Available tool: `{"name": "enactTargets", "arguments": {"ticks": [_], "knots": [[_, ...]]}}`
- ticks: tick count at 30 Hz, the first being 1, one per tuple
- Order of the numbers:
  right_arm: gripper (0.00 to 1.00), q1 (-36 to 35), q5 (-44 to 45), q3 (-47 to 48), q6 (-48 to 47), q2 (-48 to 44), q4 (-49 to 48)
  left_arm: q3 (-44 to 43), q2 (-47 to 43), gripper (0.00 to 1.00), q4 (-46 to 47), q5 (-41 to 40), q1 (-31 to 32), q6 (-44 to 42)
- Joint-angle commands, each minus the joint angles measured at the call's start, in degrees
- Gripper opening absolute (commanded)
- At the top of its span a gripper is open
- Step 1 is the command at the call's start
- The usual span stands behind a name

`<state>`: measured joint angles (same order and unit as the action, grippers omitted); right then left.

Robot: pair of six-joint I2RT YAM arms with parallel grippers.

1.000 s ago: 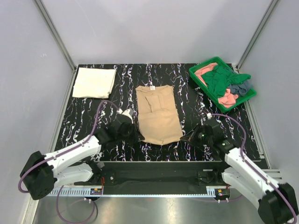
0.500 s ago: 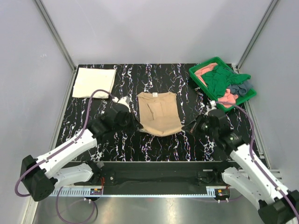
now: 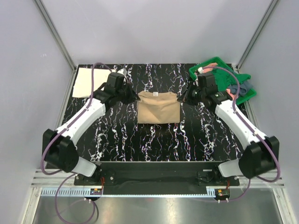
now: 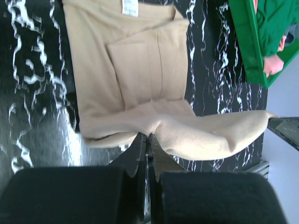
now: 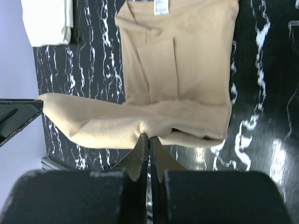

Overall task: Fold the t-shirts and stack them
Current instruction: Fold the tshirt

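The tan t-shirt [image 3: 159,109] lies in the middle of the table, doubled over on itself. My left gripper [image 3: 137,98] is shut on its left corner and my right gripper [image 3: 182,99] on its right corner. In the left wrist view the gripper [image 4: 148,136] pinches the lifted tan hem [image 4: 205,135] above the lower layer. The right wrist view shows the same, its gripper [image 5: 149,136] shut on the tan cloth [image 5: 112,123]. A folded cream-white t-shirt [image 3: 88,83] lies at the back left. A dark green t-shirt [image 3: 232,77] and a grey-blue one [image 3: 245,87] are heaped with pink cloth in the tray.
The green plastic tray [image 3: 216,59] stands at the back right, close behind my right arm. Grey walls and metal posts close in the black marbled table [image 3: 154,140] on three sides. The arms' bases are at the near edge.
Both grippers have carried the tan shirt's near hem away from the bases, over the shirt toward its collar end. The shirt now shows half its former length.
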<state>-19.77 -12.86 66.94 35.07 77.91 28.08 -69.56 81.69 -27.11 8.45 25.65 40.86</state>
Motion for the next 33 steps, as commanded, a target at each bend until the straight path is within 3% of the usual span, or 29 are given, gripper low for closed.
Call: {"name": "enactTargets", "arguments": {"ticks": [1, 13, 22, 25, 29, 33], "knots": [[0.00, 2.9, -4.8, 7.2, -5.1, 6.0, -2.1, -6.9, 6.9, 0.00, 3.8, 6.2, -3.1, -2.5], [0.01, 8.4, -17.9, 27.8, -8.4, 32.0, -3.0, -23.2, 28.3, 0.00, 9.0, 13.4, -10.0, -3.2], [0.07, 9.5, -20.7, 40.0, -8.3, 47.8, -3.0, -32.0, 42.5, 0.00, 14.9, 17.4, -13.2, -4.5], [0.09, 10.1, -19.9, 42.3, -7.8, 51.5, -3.0, -34.8, 46.5, 0.17, 16.3, 19.3, -13.9, -4.1], [0.08, 11.2, -18.5, 45.6, -6.1, 54.8, -3.0, -40.1, 51.0, 0.21, 16.6, 21.2, -15.1, -4.7], [0.12, 11.9, -16.5, 46.0, -4.5, 55.3, -3.3, -39.7, 50.4, 0.27, 16.1, 19.4, -16.2, -6.0]]}}
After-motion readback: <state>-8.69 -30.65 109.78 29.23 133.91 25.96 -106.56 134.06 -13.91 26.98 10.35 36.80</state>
